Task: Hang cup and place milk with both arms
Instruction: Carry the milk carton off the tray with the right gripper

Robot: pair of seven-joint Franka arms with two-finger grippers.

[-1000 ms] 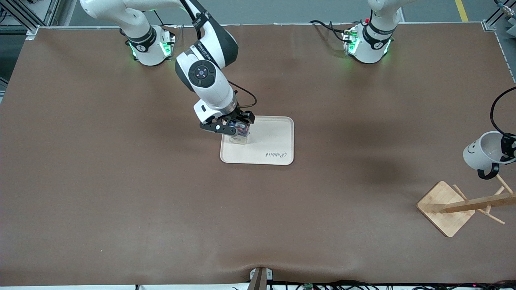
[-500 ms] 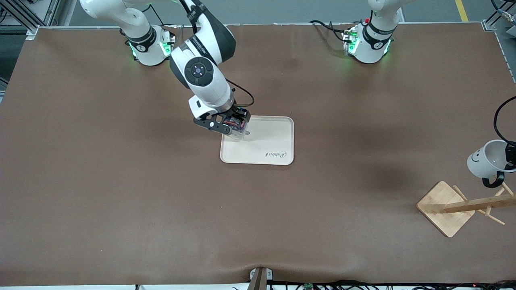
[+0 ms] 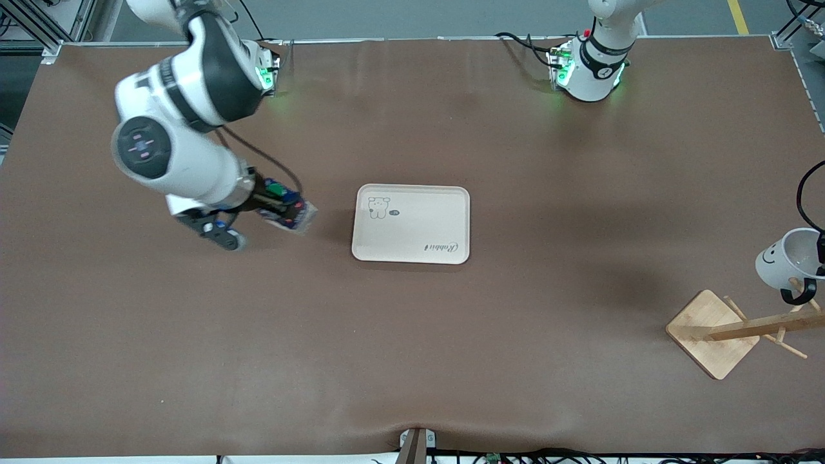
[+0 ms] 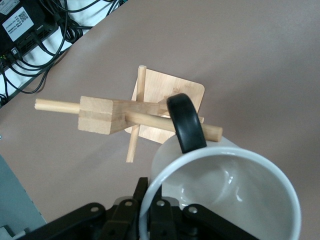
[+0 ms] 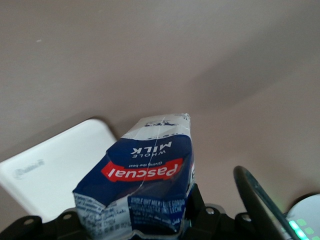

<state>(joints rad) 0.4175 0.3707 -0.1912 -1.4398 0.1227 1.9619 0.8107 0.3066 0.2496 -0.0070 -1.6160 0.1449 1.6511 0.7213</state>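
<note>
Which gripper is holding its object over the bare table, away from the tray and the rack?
The right gripper: it carries the milk tilted over bare table beside the tray. The left gripper has the cup at the rack.

A cream tray (image 3: 412, 225) lies flat mid-table (image 3: 412, 361), a little bear print in one corner. Toward the left arm's end, nearer the camera, a wooden rack (image 3: 728, 332) stands, pegs sticking out.
</note>
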